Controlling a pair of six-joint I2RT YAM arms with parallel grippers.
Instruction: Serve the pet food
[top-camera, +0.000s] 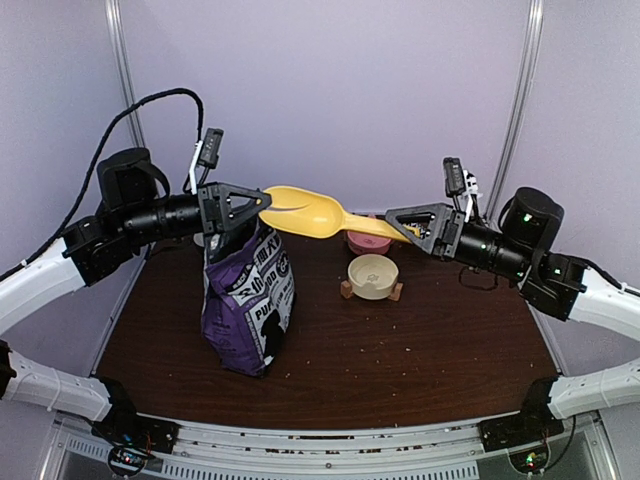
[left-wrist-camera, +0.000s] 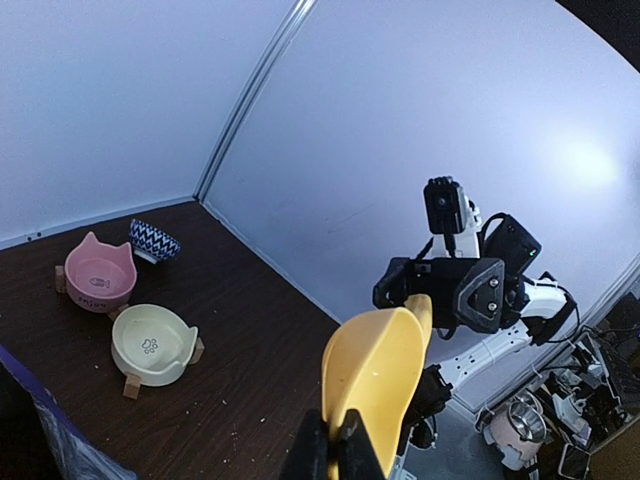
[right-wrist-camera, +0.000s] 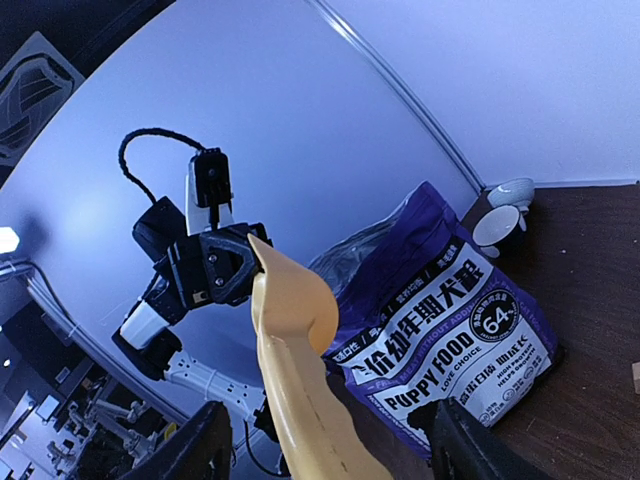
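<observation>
The purple pet food bag (top-camera: 250, 300) stands upright on the left of the brown table, its top open; it also shows in the right wrist view (right-wrist-camera: 450, 330). No kibble shows. A yellow scoop (top-camera: 310, 213) hangs in the air above the bag, between both grippers. My left gripper (top-camera: 262, 203) is shut on the rim of the scoop's bowl (left-wrist-camera: 375, 370), which looks empty. My right gripper (top-camera: 405, 232) is at the handle end. Its fingers stand wide apart on either side of the handle (right-wrist-camera: 295, 330), so it is open.
A cream bowl (top-camera: 373, 275) on small wooden feet sits mid-table, with a pink cat-ear bowl (top-camera: 365, 240) behind it. A small blue patterned bowl (left-wrist-camera: 155, 240) stands by the back wall. Crumbs are scattered over the table (top-camera: 430, 350).
</observation>
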